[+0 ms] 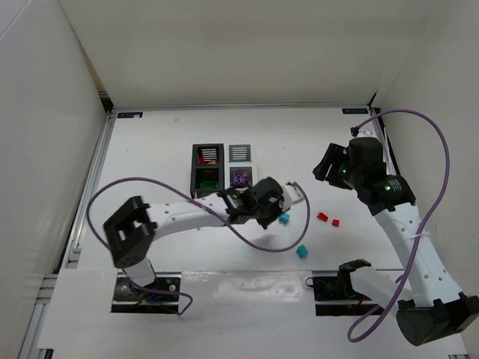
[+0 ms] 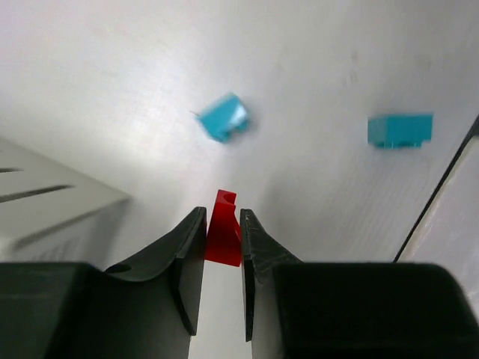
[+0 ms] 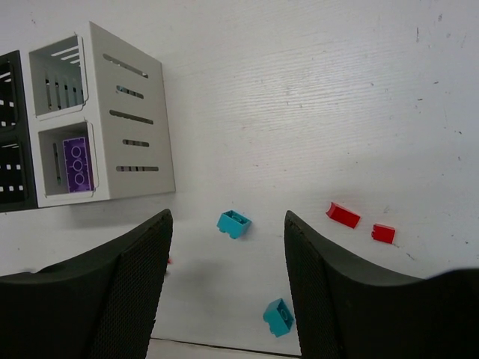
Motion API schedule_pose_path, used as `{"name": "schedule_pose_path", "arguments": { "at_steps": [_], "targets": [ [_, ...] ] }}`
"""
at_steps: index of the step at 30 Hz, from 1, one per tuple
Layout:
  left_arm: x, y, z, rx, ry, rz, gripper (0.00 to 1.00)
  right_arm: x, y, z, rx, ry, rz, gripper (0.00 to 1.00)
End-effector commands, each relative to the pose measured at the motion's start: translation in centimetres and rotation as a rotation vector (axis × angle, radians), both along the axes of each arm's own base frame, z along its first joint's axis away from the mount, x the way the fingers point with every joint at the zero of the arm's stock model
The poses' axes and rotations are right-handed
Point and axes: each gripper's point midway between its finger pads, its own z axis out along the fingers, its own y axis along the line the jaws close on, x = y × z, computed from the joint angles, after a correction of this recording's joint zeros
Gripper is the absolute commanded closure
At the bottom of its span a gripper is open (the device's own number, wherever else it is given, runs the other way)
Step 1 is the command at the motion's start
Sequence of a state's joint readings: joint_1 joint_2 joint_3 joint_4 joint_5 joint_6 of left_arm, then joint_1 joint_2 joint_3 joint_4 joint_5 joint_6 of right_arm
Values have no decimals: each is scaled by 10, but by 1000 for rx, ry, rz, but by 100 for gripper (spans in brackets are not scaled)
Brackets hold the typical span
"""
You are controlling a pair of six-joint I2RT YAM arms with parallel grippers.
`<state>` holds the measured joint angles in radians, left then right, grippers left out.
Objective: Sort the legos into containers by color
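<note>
One red lego (image 2: 223, 241) pinched in left tool (image 2: 222, 217).

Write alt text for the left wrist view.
The left gripper is shut on a small red plastic lego brick over the white table. Two teal plastic bricks lie beyond it, and a corner of a white slotted bin shows at left.

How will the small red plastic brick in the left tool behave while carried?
Probably rigid and light: the small red plastic brick looks like hard moulded plastic. It might pivot or slip, since the left tool pinches only its smooth sides, with part of it protruding.
</note>
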<state>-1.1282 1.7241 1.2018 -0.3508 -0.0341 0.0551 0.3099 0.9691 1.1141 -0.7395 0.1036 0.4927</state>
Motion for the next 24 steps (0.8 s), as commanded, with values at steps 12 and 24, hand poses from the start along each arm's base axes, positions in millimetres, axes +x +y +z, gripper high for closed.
{"name": "schedule_pose_path", "arguments": {
  "at_steps": [12,24],
  "targets": [
    [179,151,125,-187,-183,436,74,-8,-3,-20,-19,58,-41,36],
    [227,198,86,-128,-74,603,72,-8,-32,-38,-40,139,-166,34]
  ]
}}
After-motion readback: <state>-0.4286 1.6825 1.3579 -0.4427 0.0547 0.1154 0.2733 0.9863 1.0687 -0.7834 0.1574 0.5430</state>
